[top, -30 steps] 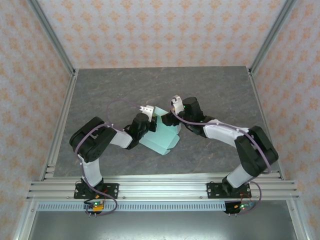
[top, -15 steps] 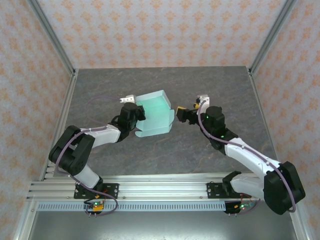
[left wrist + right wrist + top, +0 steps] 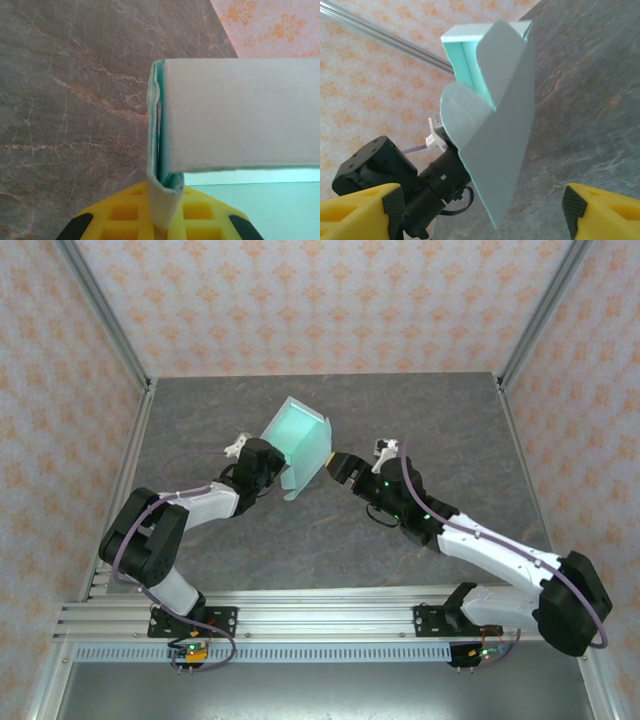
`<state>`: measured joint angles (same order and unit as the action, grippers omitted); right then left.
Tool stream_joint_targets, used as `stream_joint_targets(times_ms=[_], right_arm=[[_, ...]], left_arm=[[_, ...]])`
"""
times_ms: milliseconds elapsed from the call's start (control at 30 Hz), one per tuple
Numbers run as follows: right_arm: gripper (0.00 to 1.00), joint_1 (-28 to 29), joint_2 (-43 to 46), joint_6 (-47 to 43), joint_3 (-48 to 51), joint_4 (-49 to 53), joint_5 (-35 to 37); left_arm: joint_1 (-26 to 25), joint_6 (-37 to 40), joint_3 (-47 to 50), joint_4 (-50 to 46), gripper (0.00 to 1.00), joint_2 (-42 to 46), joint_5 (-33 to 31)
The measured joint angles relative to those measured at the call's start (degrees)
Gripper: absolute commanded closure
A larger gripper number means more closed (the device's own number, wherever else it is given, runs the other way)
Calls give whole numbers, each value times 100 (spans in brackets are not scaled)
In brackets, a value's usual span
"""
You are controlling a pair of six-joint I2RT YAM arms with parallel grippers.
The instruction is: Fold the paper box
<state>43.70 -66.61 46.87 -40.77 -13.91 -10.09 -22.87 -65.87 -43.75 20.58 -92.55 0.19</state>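
Since half a second ago, the paper box [image 3: 300,443] has tipped up toward the back, and the right gripper [image 3: 338,467] has moved in beside its right edge. From above, the left gripper [image 3: 276,470] is clamped on the box's lower left corner, holding it tilted over the table [image 3: 420,410]. Left wrist: yellow fingers [image 3: 125,215] pinch a folded card edge. Right wrist: fingers [image 3: 360,207] stand wide apart, with the box ahead of them.
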Motion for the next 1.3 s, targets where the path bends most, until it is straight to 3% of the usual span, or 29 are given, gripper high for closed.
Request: stream_joint_targets(times_ms=[133, 367, 467, 500, 667, 733, 800, 833, 1067, 1133, 1300], right_arm=[[23, 155, -678, 7, -328, -33, -199], [41, 317, -1488, -225, -1187, 264, -291], [57, 330, -1812, -345, -1421, 326, -186], [66, 348, -1923, -391, -1482, 376, -155], [82, 415, -2192, -680, -1696, 909, 177], [87, 415, -2192, -863, -1725, 1102, 382], [92, 411, -2177, -1097, -1729, 1314, 597], [93, 409, -2166, -1226, -1731, 1394, 660], [95, -7, -1893, -2531, -1775, 2063, 837], [95, -227, -1716, -3167, -1775, 2243, 809], [96, -710, -1113, -5093, -1884, 2946, 437]], left_arm=[[0, -376, -37, 22, 100, -11, 42], [0, -876, -37, 107, 100, -26, 94], [-2, -994, -37, 149, 100, -42, 109], [-2, -1032, -37, 168, 99, -46, 109], [0, -1110, 74, 437, 76, -50, 85], [-4, -1086, 127, 509, 62, -50, 92], [-35, -1032, 199, 595, 38, -35, 109], [-35, -986, 238, 608, 32, -13, 122], [-33, -529, 597, 529, 14, 743, 501], [-33, -210, 658, 308, 0, 1231, 579], [-33, 1049, 660, -579, 0, 2973, 669]])
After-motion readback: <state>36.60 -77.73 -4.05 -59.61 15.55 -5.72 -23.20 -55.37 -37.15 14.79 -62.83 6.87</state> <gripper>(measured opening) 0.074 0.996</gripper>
